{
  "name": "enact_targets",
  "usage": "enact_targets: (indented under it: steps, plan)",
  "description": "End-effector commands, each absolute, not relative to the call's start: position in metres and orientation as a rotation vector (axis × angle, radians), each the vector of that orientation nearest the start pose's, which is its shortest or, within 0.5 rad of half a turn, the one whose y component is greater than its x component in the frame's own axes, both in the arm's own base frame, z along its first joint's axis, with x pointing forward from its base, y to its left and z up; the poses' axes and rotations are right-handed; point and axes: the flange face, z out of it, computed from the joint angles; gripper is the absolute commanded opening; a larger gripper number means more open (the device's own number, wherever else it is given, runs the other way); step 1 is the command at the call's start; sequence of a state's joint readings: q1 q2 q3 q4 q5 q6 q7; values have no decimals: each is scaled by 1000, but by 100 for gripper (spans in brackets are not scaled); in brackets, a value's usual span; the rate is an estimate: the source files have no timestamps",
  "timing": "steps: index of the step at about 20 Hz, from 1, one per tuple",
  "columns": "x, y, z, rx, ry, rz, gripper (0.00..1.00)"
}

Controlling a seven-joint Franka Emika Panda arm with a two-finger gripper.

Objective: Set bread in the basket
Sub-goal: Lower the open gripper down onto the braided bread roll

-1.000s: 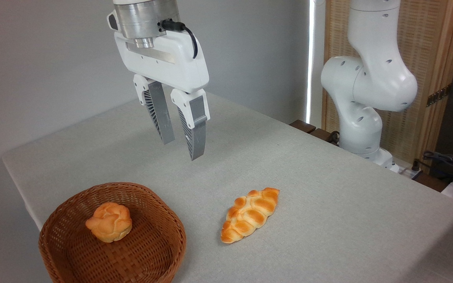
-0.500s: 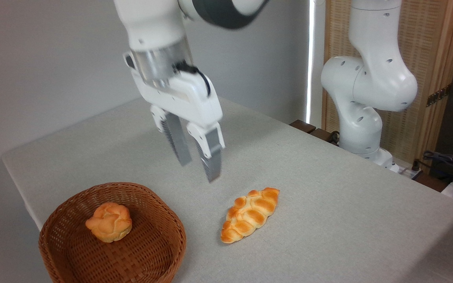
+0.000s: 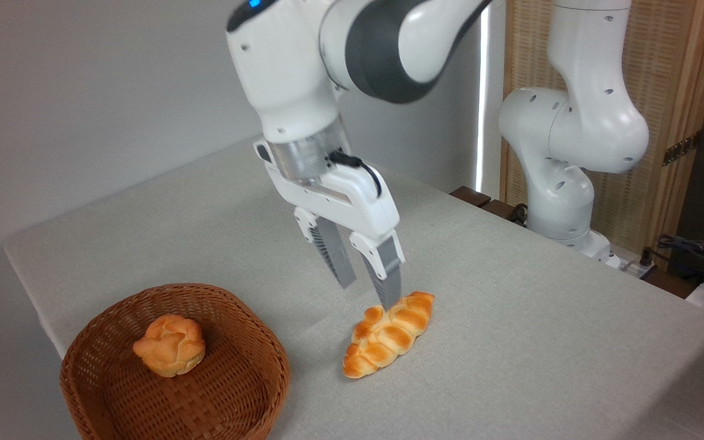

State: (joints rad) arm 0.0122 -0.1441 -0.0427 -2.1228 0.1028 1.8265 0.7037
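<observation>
Grey, slightly rough cloth covers the table (image 3: 511,318), and on it lies the long braided golden-orange bread (image 3: 390,334), glossy and bumpy, to the right of the round brown woven wicker basket (image 3: 254,391), clearly apart from it. You have the white two-finger gripper (image 3: 369,292) spread apart and empty, its tips just above the far end of the loaf. Move toward the middle of the bread, then close across its narrow width; the shiny surface may slip. A small round knotted bun (image 3: 170,344) lies in the basket.
</observation>
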Motion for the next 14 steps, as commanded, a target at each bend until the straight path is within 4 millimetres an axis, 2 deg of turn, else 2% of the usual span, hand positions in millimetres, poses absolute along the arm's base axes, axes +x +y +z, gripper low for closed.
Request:
enact_targets:
  steps: [1, 4, 10, 14]
  plan:
    - [478, -1, 444, -2811, 1157, 288, 100]
    - [478, 12, 434, -2821, 1122, 271, 100]
    - [470, 10, 405, -2822, 1138, 282, 100]
    - [469, 13, 399, -2826, 1131, 277, 99]
